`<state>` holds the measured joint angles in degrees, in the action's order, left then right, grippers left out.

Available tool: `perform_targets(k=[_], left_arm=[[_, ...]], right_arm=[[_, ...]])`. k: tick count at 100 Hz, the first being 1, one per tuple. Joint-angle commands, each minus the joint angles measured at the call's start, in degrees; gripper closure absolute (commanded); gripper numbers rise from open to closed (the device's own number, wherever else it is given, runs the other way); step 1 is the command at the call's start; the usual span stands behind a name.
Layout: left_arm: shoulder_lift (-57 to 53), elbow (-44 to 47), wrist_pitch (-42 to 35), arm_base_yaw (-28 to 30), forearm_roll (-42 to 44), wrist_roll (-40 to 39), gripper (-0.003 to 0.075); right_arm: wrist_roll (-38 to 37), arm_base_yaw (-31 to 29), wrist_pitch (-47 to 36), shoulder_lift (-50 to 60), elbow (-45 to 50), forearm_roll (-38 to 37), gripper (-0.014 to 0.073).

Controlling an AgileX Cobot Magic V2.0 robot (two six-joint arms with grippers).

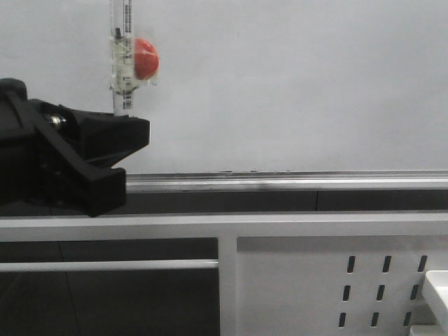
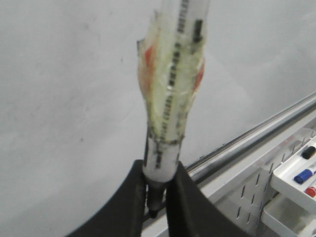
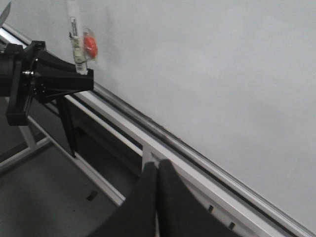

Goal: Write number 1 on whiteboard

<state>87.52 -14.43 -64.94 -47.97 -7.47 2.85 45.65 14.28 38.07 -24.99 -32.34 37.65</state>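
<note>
The whiteboard [image 1: 294, 84] is a plain grey-white board with a silver rail [image 1: 280, 183] along its lower edge. No drawn stroke of the number 1 shows on it in any view. My left gripper [image 2: 157, 174] is shut on a white marker [image 2: 170, 98] wrapped in yellowed tape with a red piece [image 1: 145, 57] taped to it. The marker stands upright in front of the board's left part [image 1: 120, 63]; its upper end runs out of view. My right gripper [image 3: 157, 170] is shut and empty, below the rail, away from the board. It is out of the front view.
A white perforated panel with slots [image 1: 336, 287] and a grey frame bar [image 1: 224, 227] lie below the rail. A white tray [image 2: 296, 173] with blue, red and black marker caps hangs at the right. A tray corner [image 1: 437, 287] shows at the front view's right edge.
</note>
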Motion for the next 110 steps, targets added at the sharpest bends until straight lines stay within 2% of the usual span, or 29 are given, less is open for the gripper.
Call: perform_targets(k=[1,12,17,25,37,44,61,68,86,110], left_arm=[[-4.35,-0.65,-5.38,-0.41,3.55,2.85,0.074],[-8.45,-0.88,4.19,-0.41,5.75,3.11,0.074],[-10.19,-1.12,7.95,-0.41,6.84,4.9,0.074],[-13.66,-2.27,16.22,-0.41,8.57,7.9,0.074],[-19.36,-5.2,34.09,-0.41,9.15,12.57,0.074],[-21.94,-7.32,43.45,-0.41,9.25,14.77,0.074],[-23.85,-12.79,59.71,-0.41,10.65,17.74,0.074],[-23.75,-14.31,62.31,-0.41,11.39,17.74,0.074],[-23.75,-15.55,62.6,-0.41,11.52,17.74,0.074],[-23.75,-15.55,62.75,-0.41,12.45,17.74,0.074]], right_arm=[[1.84,1.98,-2.93,-5.67,-4.28,2.44,0.0663],[3.0,4.57,0.06,-12.72,-8.55,2.44,0.0652],[4.79,6.0,1.63,-16.51,-10.47,2.44,0.0614],[5.41,8.93,2.05,-21.02,-13.17,2.34,0.0492],[5.41,12.96,0.55,-26.05,-16.54,1.9,0.0274],[5.41,14.87,0.0,-28.54,-17.84,1.27,0.0191],[5.94,19.89,-2.05,-33.54,-19.41,0.76,0.0183],[6.7,22.24,-4.81,-35.2,-19.41,0.76,0.0183],[6.82,26.26,-11.29,-38.55,-19.76,0.76,0.0183],[6.82,26.82,-15.38,-41.74,-19.89,0.64,0.0183]])
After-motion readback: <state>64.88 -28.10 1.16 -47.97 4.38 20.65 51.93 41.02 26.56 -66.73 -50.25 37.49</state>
